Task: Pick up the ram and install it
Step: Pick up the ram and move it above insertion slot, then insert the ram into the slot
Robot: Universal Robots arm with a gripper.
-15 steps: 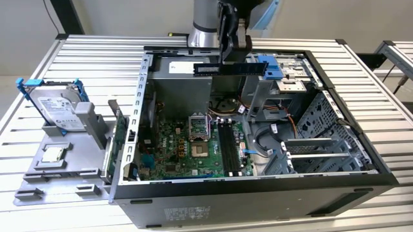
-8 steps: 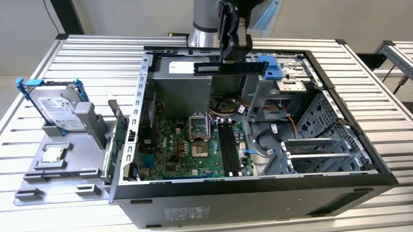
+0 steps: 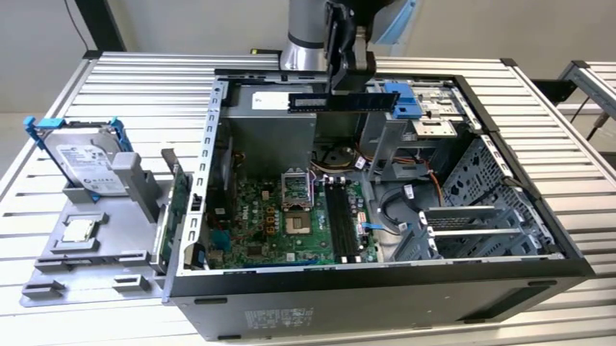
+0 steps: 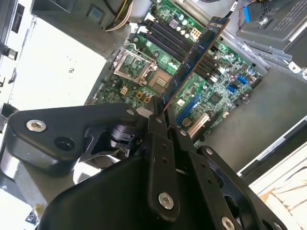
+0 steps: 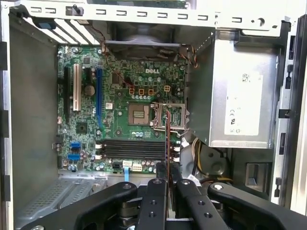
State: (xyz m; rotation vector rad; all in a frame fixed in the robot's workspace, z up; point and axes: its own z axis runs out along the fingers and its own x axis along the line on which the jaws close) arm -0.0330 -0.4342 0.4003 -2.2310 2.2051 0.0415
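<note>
Currently the ram [image 3: 371,101] is held clamped between the closed fingers of the gripper [image 3: 339,90], which is seen at the far side of the open computer case [image 3: 385,303] in the exterior view. The stick is carried level and on edge. Its long axis runs from the exterior view's left to the exterior view's right, and its flat face with the pale label is turned toward that camera. It is gripped by its upper long edge, somewhat nearer the end on the exterior view's left, and it is kept in the air, well apart from the motherboard [image 3: 288,231] below. In the second wrist view the ram [image 4: 194,60] is seen stretching away from the gripper [image 4: 160,112] over the board. In the first wrist view it is reduced to a thin edge-on line [image 5: 167,139] above the fingers [image 5: 156,191], crossing the black memory slots [image 5: 129,149] at a right angle. A silver power supply [image 5: 244,105] is mounted beside the board. The case is laid on its side on a table [image 3: 144,65] of slatted aluminium. Beside it, toward the exterior view's left, a grey fixture [image 3: 97,252] is set, in which a silver hard drive [image 3: 85,162] with blue brackets is propped up. A pale wall [image 3: 192,21] is seen behind the table.
</note>
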